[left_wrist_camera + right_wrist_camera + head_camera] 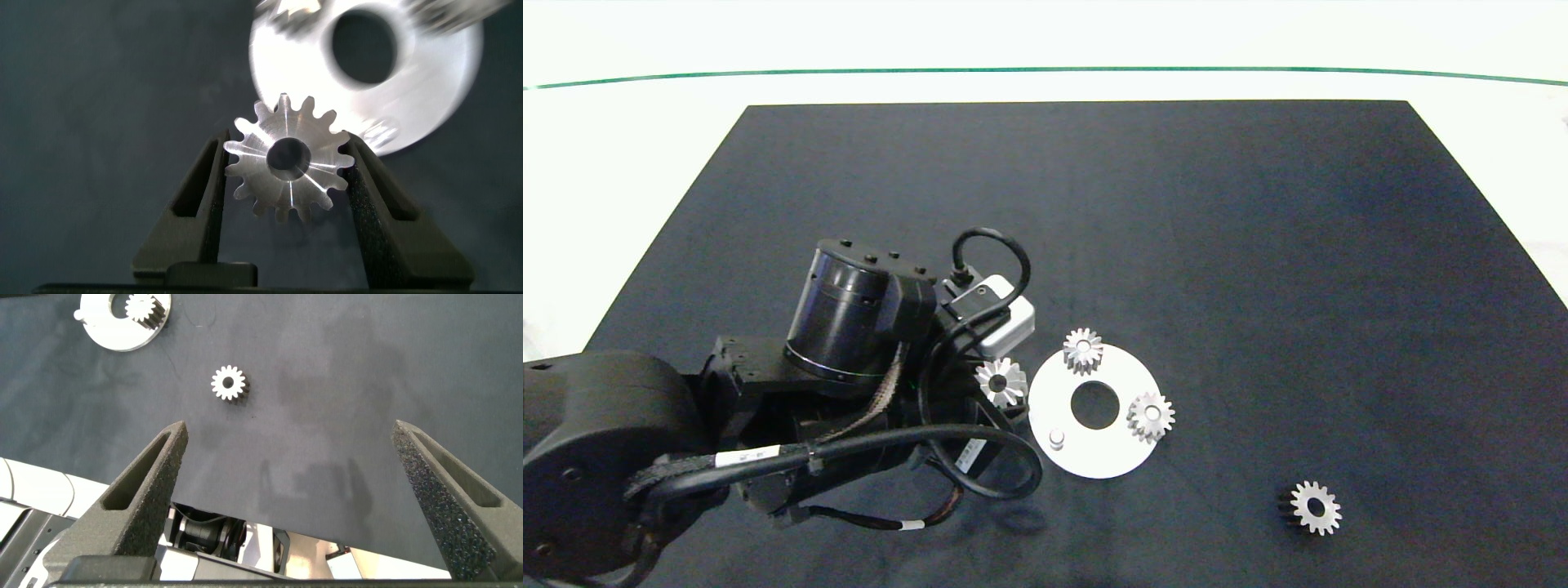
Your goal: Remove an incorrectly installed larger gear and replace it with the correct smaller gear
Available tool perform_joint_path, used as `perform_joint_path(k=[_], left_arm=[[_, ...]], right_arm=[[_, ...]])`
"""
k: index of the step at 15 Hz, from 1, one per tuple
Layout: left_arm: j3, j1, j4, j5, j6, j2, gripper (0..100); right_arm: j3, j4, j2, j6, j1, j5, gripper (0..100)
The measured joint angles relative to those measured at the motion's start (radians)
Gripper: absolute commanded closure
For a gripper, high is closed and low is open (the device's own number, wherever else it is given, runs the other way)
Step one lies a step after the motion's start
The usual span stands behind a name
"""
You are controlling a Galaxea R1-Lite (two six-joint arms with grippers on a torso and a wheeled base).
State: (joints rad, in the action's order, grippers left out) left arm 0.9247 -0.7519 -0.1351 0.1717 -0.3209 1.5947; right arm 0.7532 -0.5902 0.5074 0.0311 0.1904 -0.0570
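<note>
The left end effector (pixel 286 167), at the left of the worktop (pixel 1258 245) just left of the round plate (pixel 1045 408), is closed on a gear (pixel 1001 381) clamped between its fingers by the teeth. Judging by its narrow hole, this is the larger gear; it should be carried clear of the plate and set down flat. The plate's near-left peg (pixel 1057 439) stands bare. The smaller gear (pixel 1315 507) lies well apart, near right. The right end effector (pixel 290 498) hangs wide open and empty, near that gear.
</note>
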Motion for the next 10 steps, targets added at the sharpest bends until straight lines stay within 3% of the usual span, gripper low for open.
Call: perform_joint_path(k=[3,7,10], left_arm=[[-0.049,0.080,0.012,0.000,-0.006,-0.054,69],[-0.101,0.170,0.069,-0.041,-0.009,-0.124,69],[-0.132,0.230,0.064,-0.054,-0.003,-0.144,69]], right_arm=[[0.000,0.000,-0.001,0.000,-0.001,0.000,0],[-0.003,-0.001,-0.001,0.001,-0.001,0.002,0],[-0.018,-0.001,-0.001,0.001,-0.002,0.002,0]])
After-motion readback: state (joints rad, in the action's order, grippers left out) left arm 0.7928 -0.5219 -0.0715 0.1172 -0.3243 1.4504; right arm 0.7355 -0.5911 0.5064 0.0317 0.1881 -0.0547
